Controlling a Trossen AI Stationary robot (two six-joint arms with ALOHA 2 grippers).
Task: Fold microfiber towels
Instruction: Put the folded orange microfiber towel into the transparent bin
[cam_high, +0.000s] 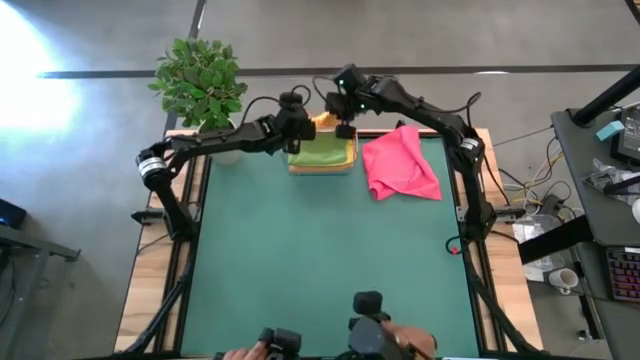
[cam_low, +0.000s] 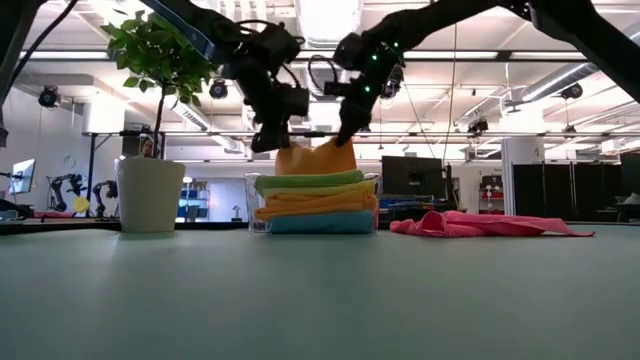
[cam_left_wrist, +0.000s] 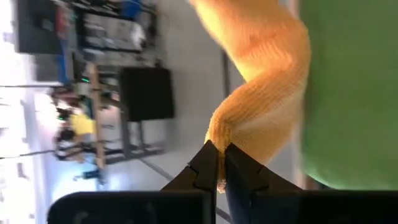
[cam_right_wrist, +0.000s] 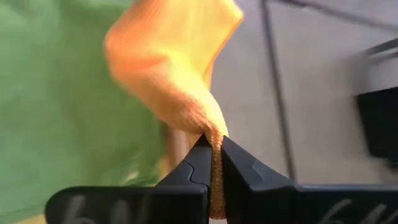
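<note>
Above the stacked towels (cam_low: 315, 205): one orange towel (cam_low: 316, 158), its corners pinched in the clamped left gripper (cam_low: 266, 140) and right gripper (cam_low: 347, 133), hanging between them.

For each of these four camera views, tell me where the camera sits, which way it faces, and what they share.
High view: overhead, facing straight down; both arms, left gripper, right gripper, pink towel.
Low view: tabletop height, facing level across the table; stacked towels in the clear tray.
Left wrist view: on the left arm, past its shut fingers.
Right wrist view: on the right arm, past its shut fingers.
Shared: the orange towel, pinched by both grippers.
</note>
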